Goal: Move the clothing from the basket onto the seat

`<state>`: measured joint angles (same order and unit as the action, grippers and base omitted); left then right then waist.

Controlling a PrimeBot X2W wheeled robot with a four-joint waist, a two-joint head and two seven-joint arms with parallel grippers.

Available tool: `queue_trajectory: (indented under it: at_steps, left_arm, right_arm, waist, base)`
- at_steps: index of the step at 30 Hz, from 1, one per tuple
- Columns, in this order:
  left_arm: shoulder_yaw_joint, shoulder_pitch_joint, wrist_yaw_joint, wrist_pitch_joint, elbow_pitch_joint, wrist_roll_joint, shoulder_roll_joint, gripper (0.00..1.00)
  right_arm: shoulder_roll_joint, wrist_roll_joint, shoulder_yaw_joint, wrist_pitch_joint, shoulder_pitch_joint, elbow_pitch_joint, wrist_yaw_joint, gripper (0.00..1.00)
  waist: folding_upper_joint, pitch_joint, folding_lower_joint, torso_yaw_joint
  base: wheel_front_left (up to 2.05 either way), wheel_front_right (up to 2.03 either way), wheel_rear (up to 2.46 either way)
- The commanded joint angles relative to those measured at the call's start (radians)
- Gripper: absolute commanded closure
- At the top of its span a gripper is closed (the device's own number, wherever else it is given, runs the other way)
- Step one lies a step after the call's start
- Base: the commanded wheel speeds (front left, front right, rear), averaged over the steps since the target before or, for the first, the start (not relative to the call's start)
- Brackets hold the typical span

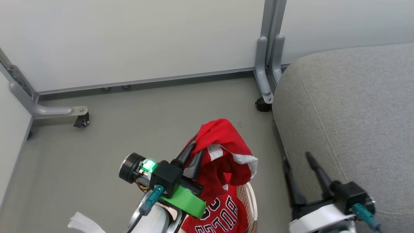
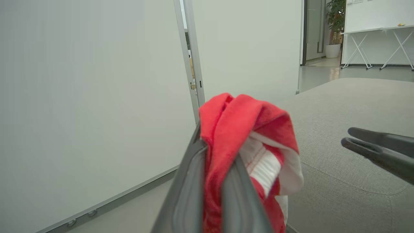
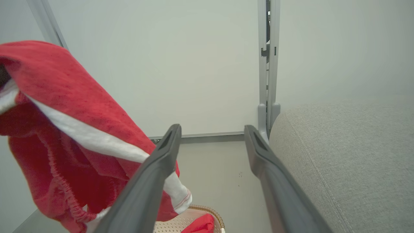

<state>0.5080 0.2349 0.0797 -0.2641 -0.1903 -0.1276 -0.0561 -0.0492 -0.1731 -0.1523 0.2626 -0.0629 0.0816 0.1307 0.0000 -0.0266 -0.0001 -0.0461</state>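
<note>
1. The left fingers [image 1: 198, 161] are clenched on a red garment [image 1: 223, 142] with white trim. The garment is bunched over the fingertips and hangs downward from the grip, so its long axis is roughly vertical. It is raised above the basket [image 1: 250, 200].
2. The basket stands on the floor [image 1: 97, 155], near the left edge of the seat [image 1: 355, 113] and not touching it. A jersey [image 1: 220, 213] with black-and-white lettering lies inside the basket.
3. The right fingers [image 1: 312, 163] are spread wide and hold nothing. They hover at the left edge of the seat, between the held garment and the cushion.
4. The seat lies to the right of the held garment, near it. The left arm carries the load, so the coming move is judged to be a rightward transfer. The hanging fabric must clear the seat's rounded left edge, and the right fingers are to close on the fabric next.
</note>
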Motion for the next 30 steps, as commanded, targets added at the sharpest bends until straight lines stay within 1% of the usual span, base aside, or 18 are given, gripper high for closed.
queue_trajectory:
  at_steps: [1,6,10,13,20,21,22,23,26,30]
  left_arm:
    - [0.002,0.012,0.007,0.000,0.006,0.002,0.000,1.00]
    - [0.028,0.044,0.012,0.000,0.006,-0.005,0.004,1.00]
    - [0.062,0.066,0.004,0.000,0.012,-0.029,0.005,1.00]
    - [0.093,0.076,-0.003,0.000,0.013,-0.043,0.005,1.00]
    - [0.160,0.091,-0.019,0.000,0.001,-0.071,0.005,1.00]
    - [0.165,0.091,-0.022,0.000,0.000,-0.075,0.005,1.00]
    - [0.171,0.091,-0.024,0.000,0.000,-0.079,0.005,1.00]
    - [0.177,0.090,-0.028,0.000,-0.002,-0.083,0.005,1.00]
    - [0.191,0.088,-0.032,0.000,-0.005,-0.088,0.005,1.00]
    - [0.193,0.090,-0.041,0.000,-0.021,-0.079,0.005,1.00]
  right_arm:
    - [-0.011,-0.005,-0.035,0.003,0.005,-0.005,0.000,0.00]
    - [-0.061,-0.015,-0.176,0.003,0.043,-0.002,0.000,0.00]
    - [-0.082,0.007,-0.237,0.003,0.074,0.005,0.000,0.00]
    - [-0.078,0.023,-0.245,0.003,0.096,0.015,0.000,0.00]
    - [-0.063,0.067,-0.203,0.003,0.115,0.025,0.000,0.00]
    - [-0.063,0.068,-0.200,0.003,0.115,0.026,0.000,0.25]
    - [-0.063,0.070,-0.199,0.003,0.110,0.031,0.000,0.59]
    - [-0.064,0.070,-0.200,0.003,0.105,0.036,0.000,1.00]
    - [-0.068,0.052,-0.213,0.003,0.091,0.050,0.000,1.00]
    - [-0.057,0.027,-0.195,0.003,0.075,0.047,0.000,1.00]
  waist:
    - [0.0000,0.002,0.0001,0.004]
    - [0.0000,0.010,0.0001,0.014]
    - [0.0000,0.014,0.0001,0.020]
    - [0.0000,0.016,0.0001,0.024]
    - [0.0000,0.016,0.0001,0.040]
    - [0.0000,0.017,0.0001,0.042]
    - [0.0000,0.017,0.0001,0.044]
    - [0.0000,0.017,0.0001,0.046]
    - [0.0000,0.018,0.0001,0.051]
    - [0.0000,0.023,0.0001,0.051]
  base:
    - [0.00,0.00,0.00]
    - [0.00,0.00,0.00]
    - [0.00,0.00,0.00]
    - [0.00,0.00,0.00]
    - [0.00,0.00,0.00]
    - [0.00,0.00,0.00]
    - [0.00,0.00,0.00]
    - [0.00,0.00,0.00]
    - [0.00,0.00,0.00]
    - [0.00,0.00,0.00]
